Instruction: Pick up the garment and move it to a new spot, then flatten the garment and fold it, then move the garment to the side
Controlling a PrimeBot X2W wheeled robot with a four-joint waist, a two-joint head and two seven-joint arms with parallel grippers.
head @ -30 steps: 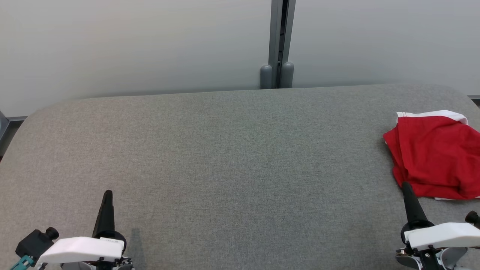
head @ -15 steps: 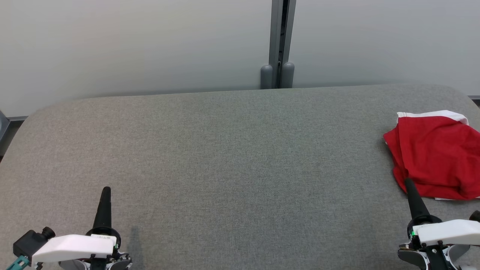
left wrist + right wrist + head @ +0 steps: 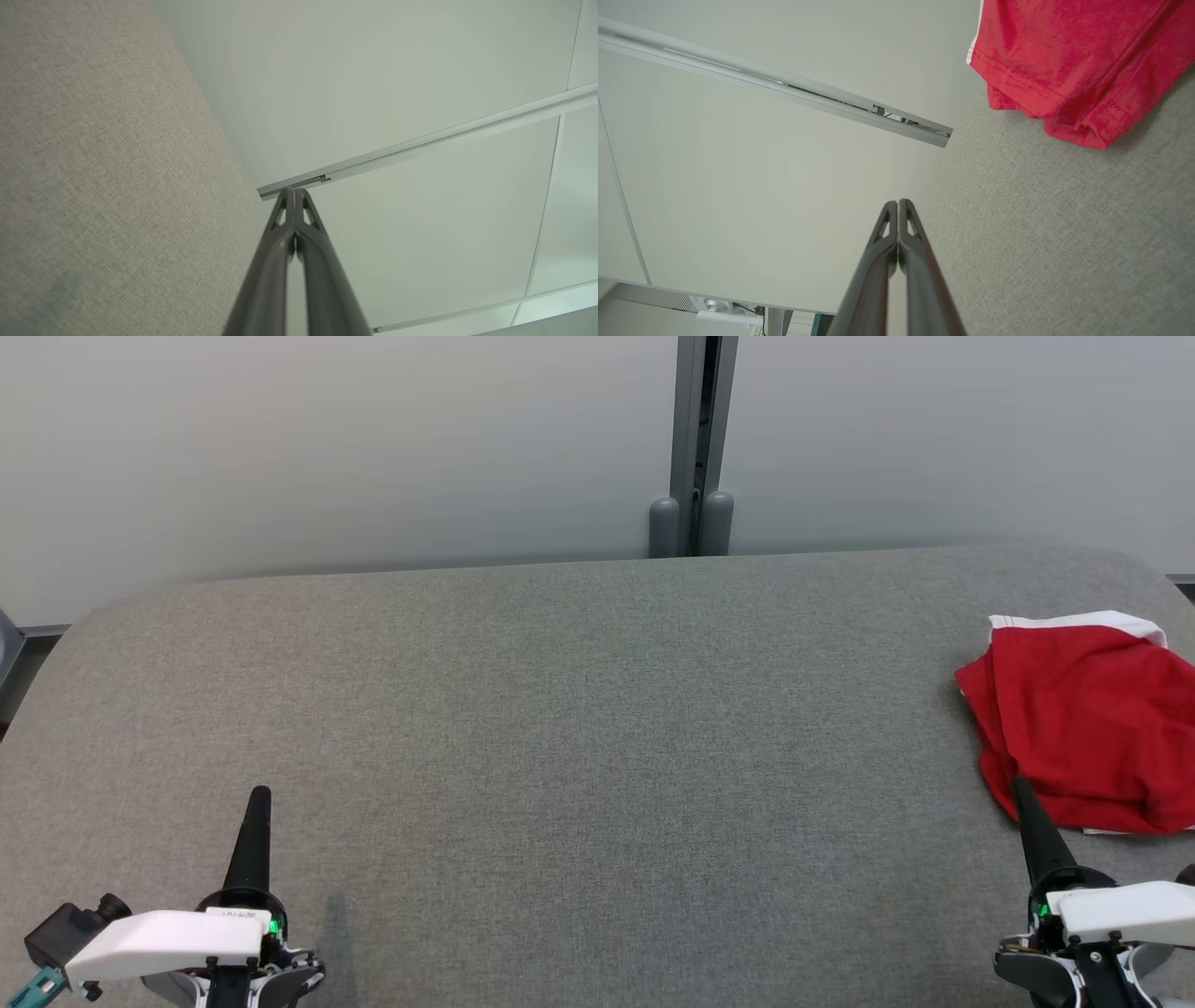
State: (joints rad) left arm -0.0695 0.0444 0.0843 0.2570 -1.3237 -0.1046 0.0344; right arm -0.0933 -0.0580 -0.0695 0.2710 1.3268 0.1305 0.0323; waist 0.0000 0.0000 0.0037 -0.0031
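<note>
1. A red garment (image 3: 1088, 719) with a white trim is lying bunched at the right end of the gray table (image 3: 560, 709).
2. Behind the table, a pale wall (image 3: 327, 448) is standing, split by a metal post (image 3: 695, 439).
3. The right pincer (image 3: 1020, 791) is hovering with its fingers pressed together. Its tip is pointing at the garment's near corner, just beside it and not touching.
4. The left pincer (image 3: 259, 796) is also pressed together and pinching nothing. It is hanging over bare table, well apart from the garment.
5. Compared with a second ago, both pincers are sitting slightly farther outward, while the garment is lying where it was.
6. I am counting one garment, one table, one post and two pincers.
</note>
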